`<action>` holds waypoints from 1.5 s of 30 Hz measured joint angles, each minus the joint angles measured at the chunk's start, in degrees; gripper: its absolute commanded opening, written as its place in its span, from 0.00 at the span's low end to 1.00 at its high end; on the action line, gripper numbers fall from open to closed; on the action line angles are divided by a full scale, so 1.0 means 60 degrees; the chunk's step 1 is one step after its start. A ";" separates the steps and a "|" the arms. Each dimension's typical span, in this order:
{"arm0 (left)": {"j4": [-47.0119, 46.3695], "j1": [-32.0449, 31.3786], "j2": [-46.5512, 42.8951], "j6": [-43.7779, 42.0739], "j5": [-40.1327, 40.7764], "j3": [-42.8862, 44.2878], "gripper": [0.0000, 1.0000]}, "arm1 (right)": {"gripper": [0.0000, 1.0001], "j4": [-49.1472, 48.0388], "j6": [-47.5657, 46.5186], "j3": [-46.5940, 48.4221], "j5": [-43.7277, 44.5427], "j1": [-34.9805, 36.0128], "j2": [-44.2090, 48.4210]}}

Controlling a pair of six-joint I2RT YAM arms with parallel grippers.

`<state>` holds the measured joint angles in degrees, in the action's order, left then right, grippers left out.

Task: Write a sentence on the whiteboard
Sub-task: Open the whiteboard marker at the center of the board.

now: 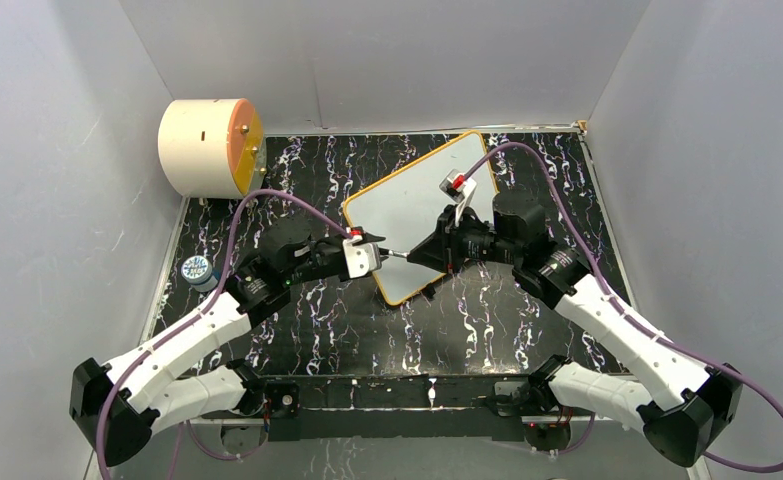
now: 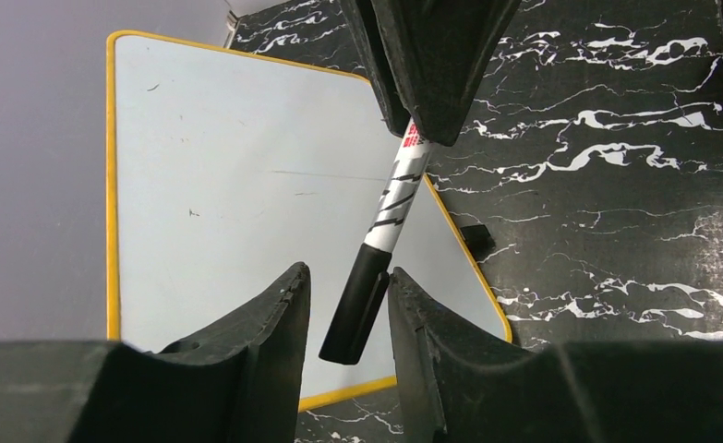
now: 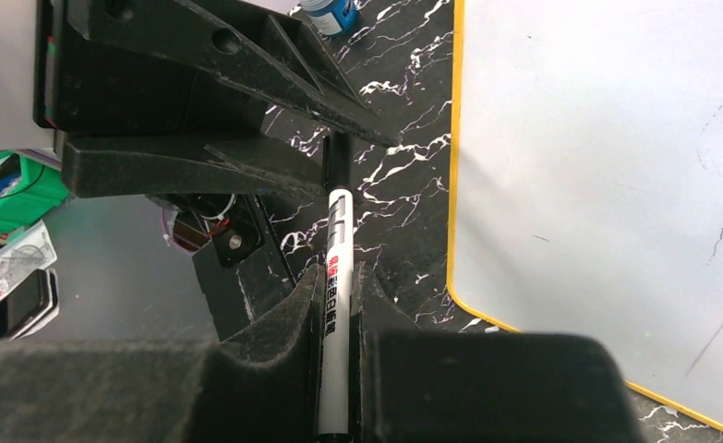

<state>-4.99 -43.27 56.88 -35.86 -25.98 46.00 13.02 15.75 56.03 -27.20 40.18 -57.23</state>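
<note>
The whiteboard (image 1: 417, 205), white with a thin orange-yellow frame, lies at an angle on the black marble table; it also fills part of the left wrist view (image 2: 228, 185) and the right wrist view (image 3: 597, 157). Above its near edge a marker (image 1: 397, 253) stretches between both grippers. My right gripper (image 3: 339, 272) is shut on the white barrel of the marker (image 3: 337, 277). My left gripper (image 2: 348, 270) is open around the marker's black cap (image 2: 357, 309). Its right finger touches the cap, while a gap remains on the left.
A cream cylinder with an orange face (image 1: 207, 147) lies at the back left corner. A small blue-and-white jar (image 1: 198, 270) stands by the left table edge, beside my left arm. Grey walls enclose the table on three sides.
</note>
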 measured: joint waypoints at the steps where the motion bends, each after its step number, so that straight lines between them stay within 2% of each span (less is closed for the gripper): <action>1: -0.0036 0.0000 0.0007 -0.0029 0.0000 -0.0036 0.35 | 0.00 -0.0011 0.0051 0.0000 -0.0011 0.0000 -0.0025; 6: -0.0095 -0.0004 0.0062 -0.0146 0.0007 -0.0102 0.32 | 0.00 -0.0160 0.0222 0.0000 -0.0062 0.0000 -0.0080; 9: -0.0135 -0.0007 0.0098 -0.0200 0.0025 -0.0102 0.20 | 0.00 -0.0200 0.0353 0.0000 -0.0080 0.0000 -0.0113; 13: -0.0157 -0.0007 0.0113 -0.0379 0.0018 -0.0171 0.00 | 0.02 -0.0270 0.0430 0.0000 -0.0109 -0.0033 -0.0142; 20: 0.0018 -0.0055 0.0106 -0.0586 -0.0044 -0.0361 0.00 | 0.24 -0.0204 0.0550 0.0000 -0.0233 -0.0091 -0.0295; 26: 0.0018 -0.0062 0.0084 -0.0528 0.0018 -0.0408 0.00 | 0.34 -0.0357 0.0652 0.0047 -0.0222 -0.0095 -0.0444; 35: 0.0015 -0.0058 0.0080 -0.0590 0.0193 -0.0404 0.00 | 0.35 -0.0339 0.0667 0.0153 -0.0382 -0.0076 -0.0758; 45: 0.0546 -0.0058 0.0076 -0.0794 0.0120 -0.0178 0.00 | 0.31 -0.0153 0.0637 0.0266 -0.0612 -0.0073 -0.0933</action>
<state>-1.72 -43.62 57.34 -40.62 -25.26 44.93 12.10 19.57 57.63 -30.87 39.75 -62.83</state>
